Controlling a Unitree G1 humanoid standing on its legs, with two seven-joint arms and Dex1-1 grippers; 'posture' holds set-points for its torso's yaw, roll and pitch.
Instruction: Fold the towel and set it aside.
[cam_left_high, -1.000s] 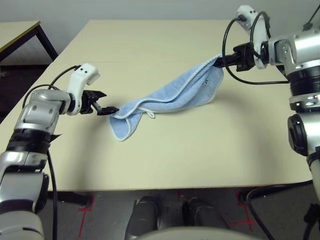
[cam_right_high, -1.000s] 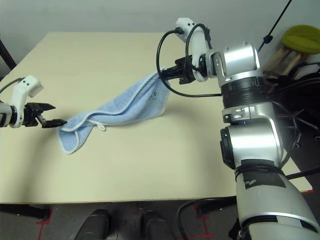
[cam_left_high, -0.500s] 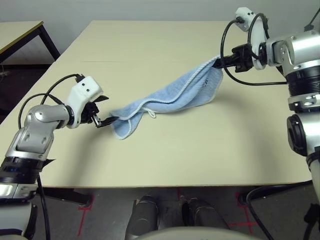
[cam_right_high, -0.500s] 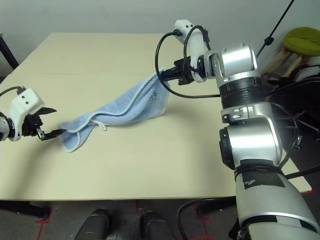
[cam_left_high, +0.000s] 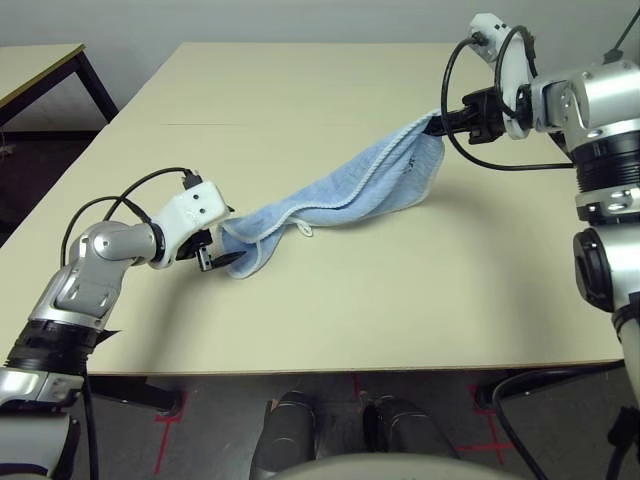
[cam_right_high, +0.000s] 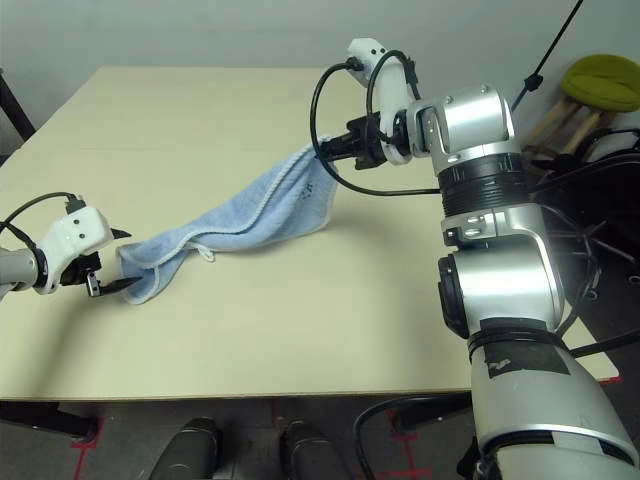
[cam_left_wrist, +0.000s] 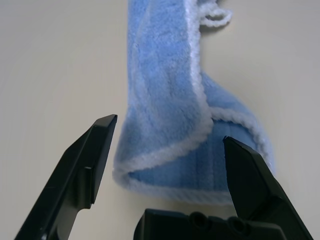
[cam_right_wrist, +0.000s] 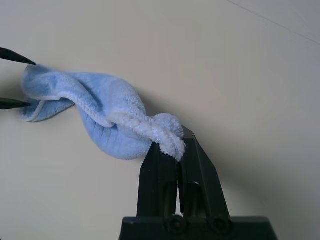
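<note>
Light-blue towel (cam_left_high: 345, 192) pinched in right pincer (cam_right_wrist: 172, 150); left pincer (cam_left_wrist: 167, 150) wide apart.

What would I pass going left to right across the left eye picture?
Left claw → blue towel slung across the table → right claw, pinching the towel's raised end.
</note>
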